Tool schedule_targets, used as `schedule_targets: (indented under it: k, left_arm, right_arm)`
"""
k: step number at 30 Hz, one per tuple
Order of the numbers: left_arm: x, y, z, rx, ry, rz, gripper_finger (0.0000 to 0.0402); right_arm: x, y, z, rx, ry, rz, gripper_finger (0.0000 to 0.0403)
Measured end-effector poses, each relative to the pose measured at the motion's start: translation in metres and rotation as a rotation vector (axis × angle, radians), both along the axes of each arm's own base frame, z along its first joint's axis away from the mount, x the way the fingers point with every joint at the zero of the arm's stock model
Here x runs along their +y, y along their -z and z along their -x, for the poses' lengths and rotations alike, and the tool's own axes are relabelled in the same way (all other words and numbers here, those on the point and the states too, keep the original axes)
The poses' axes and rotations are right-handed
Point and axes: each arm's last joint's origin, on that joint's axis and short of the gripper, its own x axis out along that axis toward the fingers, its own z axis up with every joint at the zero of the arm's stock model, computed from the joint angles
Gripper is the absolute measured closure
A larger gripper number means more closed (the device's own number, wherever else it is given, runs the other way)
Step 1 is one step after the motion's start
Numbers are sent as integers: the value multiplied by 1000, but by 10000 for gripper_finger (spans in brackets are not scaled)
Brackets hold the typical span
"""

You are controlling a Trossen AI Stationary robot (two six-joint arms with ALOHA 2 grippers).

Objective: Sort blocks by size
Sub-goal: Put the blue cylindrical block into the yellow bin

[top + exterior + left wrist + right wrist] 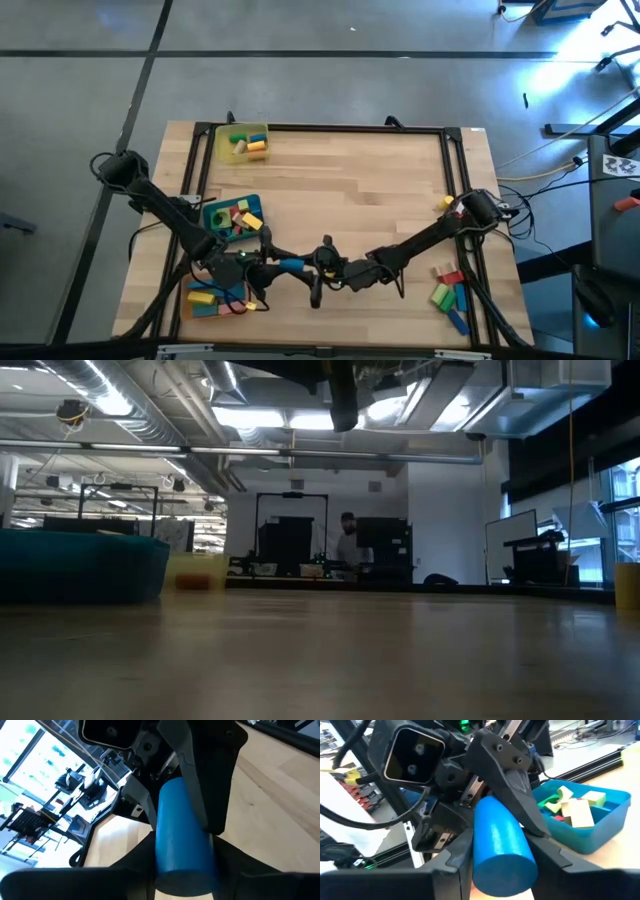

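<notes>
Two grippers, one blue cylinder [502,845]

A blue cylinder [291,265] hangs level above the desk's near middle, gripped at both ends. The other blocks lie sorted: a few in the yellow tray [222,150] at the far left, several in the blue tray [213,210], some in the orange tray [190,310]. A loose cluster [449,292] lies near right, and one yellow block [444,203] beyond it.
</notes>
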Motion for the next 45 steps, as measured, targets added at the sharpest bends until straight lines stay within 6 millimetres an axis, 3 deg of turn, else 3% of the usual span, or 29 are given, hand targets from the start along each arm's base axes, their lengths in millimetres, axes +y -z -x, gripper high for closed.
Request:
schedule_targets:
  k: [5,12,20,26,35,40,45]
  left_arm:
    - [-3,0,2,-5,9,12,290]
    - [-3,-1,2,-16,-11,79,290]
    - [12,-15,16,8,-76,179,289]
    - [41,-23,31,58,-213,242,289]
    - [96,-33,47,114,-461,337,289]
    - [132,-33,47,139,-609,397,289]
    - [169,-26,40,187,-769,343,289]
  right_arm:
    - [0,0,0,0,-2,-6,246]
    - [1,0,1,7,-19,24,165]
    - [9,-30,20,51,-94,109,126]
    - [25,-35,33,67,-104,160,134]
    - [22,-33,33,88,-30,198,139]
    - [17,-30,30,113,-14,192,139]
    - [14,-27,30,140,-8,190,139]
